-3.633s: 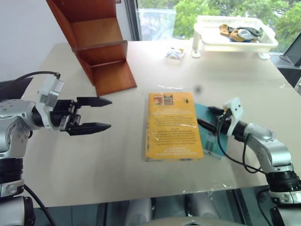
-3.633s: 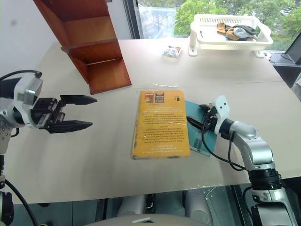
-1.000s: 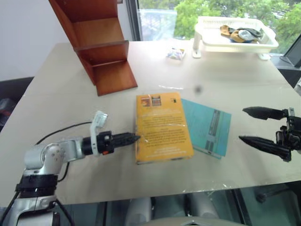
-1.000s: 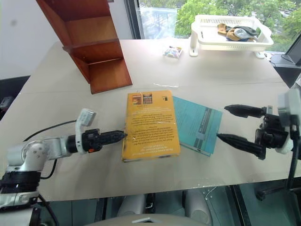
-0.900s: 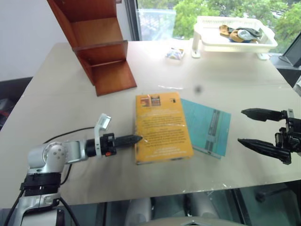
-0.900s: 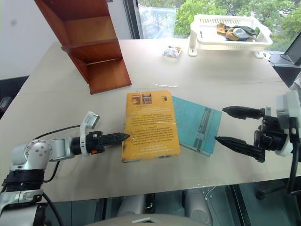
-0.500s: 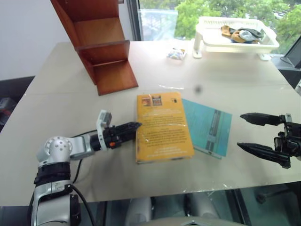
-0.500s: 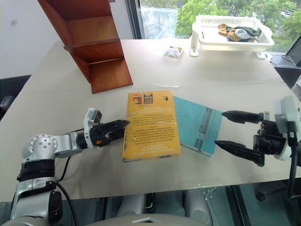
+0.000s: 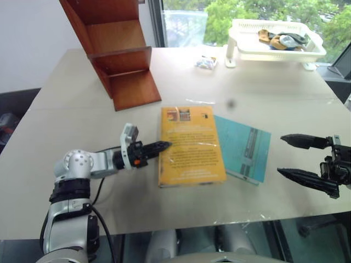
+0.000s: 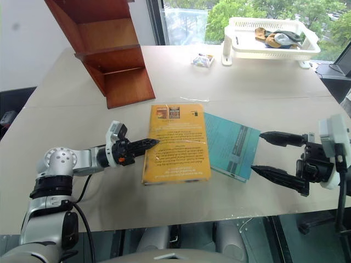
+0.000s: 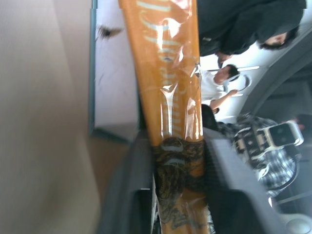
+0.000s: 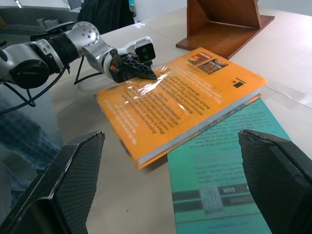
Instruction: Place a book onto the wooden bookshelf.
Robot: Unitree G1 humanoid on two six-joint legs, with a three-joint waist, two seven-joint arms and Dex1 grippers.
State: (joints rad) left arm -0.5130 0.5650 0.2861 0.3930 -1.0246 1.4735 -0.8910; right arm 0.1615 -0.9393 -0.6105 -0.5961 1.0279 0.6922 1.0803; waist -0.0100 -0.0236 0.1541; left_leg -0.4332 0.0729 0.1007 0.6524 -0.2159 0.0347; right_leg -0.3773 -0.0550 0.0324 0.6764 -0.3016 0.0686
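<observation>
The thick yellow-orange book (image 9: 191, 145) lies cover up in the middle of the table, partly over a thinner teal book (image 9: 244, 148). My left gripper (image 9: 166, 145) reaches in level from the left and is shut on the book's left edge. In the left wrist view the lettered yellow spine (image 11: 168, 97) sits pinched between the two fingers (image 11: 131, 195). In the right wrist view that edge of the book (image 12: 180, 107) looks slightly raised off the table. My right gripper (image 9: 281, 155) hangs open to the right of the teal book, touching nothing. The reddish-brown wooden bookshelf (image 9: 112, 49) stands at the far left.
A white plastic tray (image 9: 274, 50) with small items stands at the far right corner. A small packet (image 9: 204, 63) lies near it. People (image 11: 229, 78) sit beyond the table in the left wrist view. Bare tabletop (image 9: 82, 120) lies between the book and the bookshelf.
My left gripper moved in to the book's left edge and its fingers closed on the spine. The right gripper stayed open and moved up and to the right.
</observation>
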